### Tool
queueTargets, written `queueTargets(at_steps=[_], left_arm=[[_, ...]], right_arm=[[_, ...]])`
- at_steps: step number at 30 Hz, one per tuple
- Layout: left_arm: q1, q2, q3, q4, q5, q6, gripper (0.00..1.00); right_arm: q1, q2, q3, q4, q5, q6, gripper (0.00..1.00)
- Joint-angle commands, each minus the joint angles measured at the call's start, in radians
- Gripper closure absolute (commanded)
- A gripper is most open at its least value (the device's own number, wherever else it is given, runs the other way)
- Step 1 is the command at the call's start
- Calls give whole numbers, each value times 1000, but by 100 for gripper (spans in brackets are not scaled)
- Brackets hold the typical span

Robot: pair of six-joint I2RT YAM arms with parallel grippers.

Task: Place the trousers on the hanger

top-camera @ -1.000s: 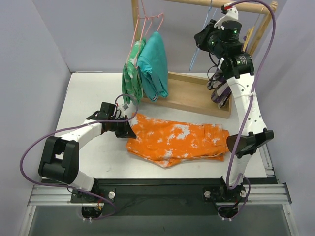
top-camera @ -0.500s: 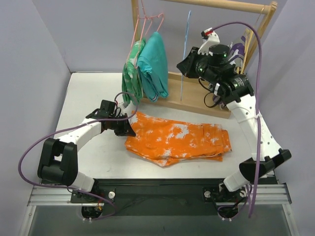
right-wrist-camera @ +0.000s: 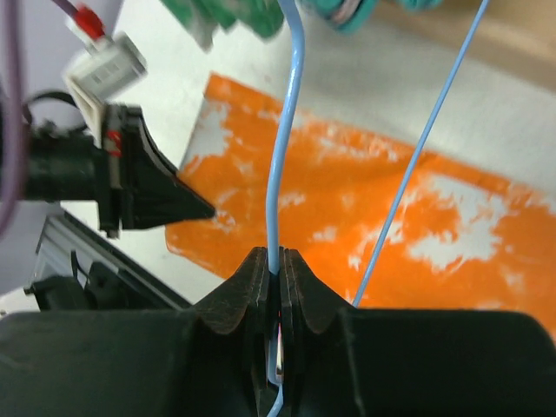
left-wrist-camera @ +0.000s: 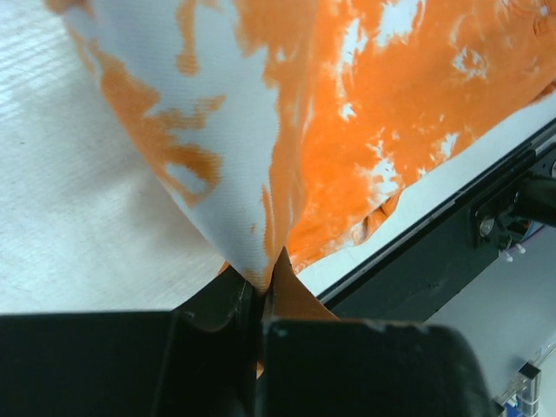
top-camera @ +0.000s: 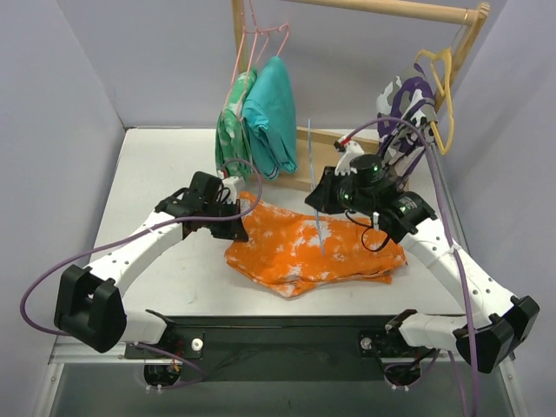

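While the white counter (top-camera: 156, 156) carries them folded flat near its centre, the orange trousers (top-camera: 295, 252) are lifted at their 10 o'clock corner. There the left gripper (left-wrist-camera: 261, 287) has its fingers pinched shut on a fold of cloth, apparently to raise an edge. Over their 12 o'clock edge the right gripper (right-wrist-camera: 280, 261), fingers clamped tight on the wire, holds the light-blue hanger (top-camera: 311, 156) roughly upright, probably so that the cloth can be fed over it.
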Motion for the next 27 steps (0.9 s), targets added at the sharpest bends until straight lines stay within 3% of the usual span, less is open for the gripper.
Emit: queueTargets(at_steps=[1, 10, 19, 27], left_arm=[[-66, -63, 47, -16, -11, 5, 100], [-179, -62, 41, 180, 82, -42, 100], [-247, 173, 160, 368, 149, -48, 100], [-348, 237, 202, 462, 188, -73, 100]], right_arm=[[57, -91, -135, 124, -36, 80, 100], [96, -169, -306, 126, -17, 96, 100], [90, -194, -370, 143, 17, 35, 100], [82, -243, -421, 144, 13, 7, 100]])
